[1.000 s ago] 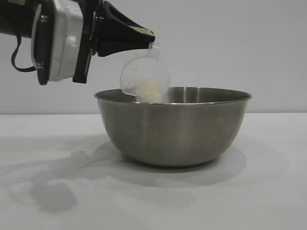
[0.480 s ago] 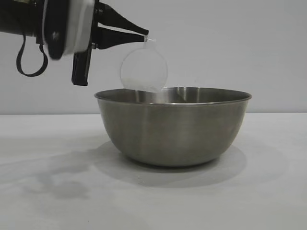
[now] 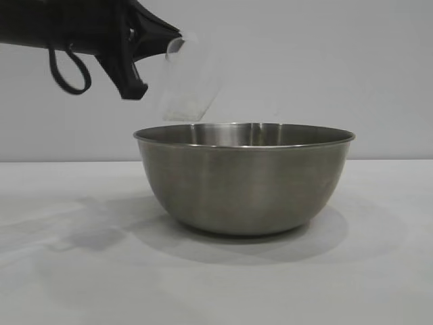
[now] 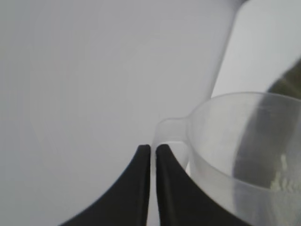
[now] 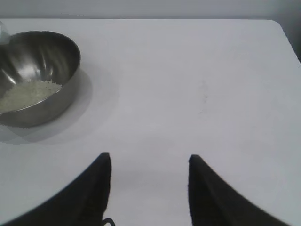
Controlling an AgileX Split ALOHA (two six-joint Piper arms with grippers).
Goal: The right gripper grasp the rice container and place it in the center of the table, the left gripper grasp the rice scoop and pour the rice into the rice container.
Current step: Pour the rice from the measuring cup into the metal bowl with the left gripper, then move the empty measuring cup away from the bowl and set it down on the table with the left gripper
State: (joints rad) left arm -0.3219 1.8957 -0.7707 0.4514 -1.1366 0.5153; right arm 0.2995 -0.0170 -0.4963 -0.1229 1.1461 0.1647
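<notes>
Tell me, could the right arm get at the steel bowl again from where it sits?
Probably yes: the right gripper hangs open over bare table, nothing lies between it and the rice container; only the rice scoop hovers above the far rim.

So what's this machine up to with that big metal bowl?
The left end effector pinches the handle of a clear plastic scoop and holds it in the air above the far rim of the steel bowl, which sits on the white table. Rice already lies in the bottom of the bowl, and only a few grains show in the scoop. The right end effector hangs open over bare table, well away from the bowl.
</notes>
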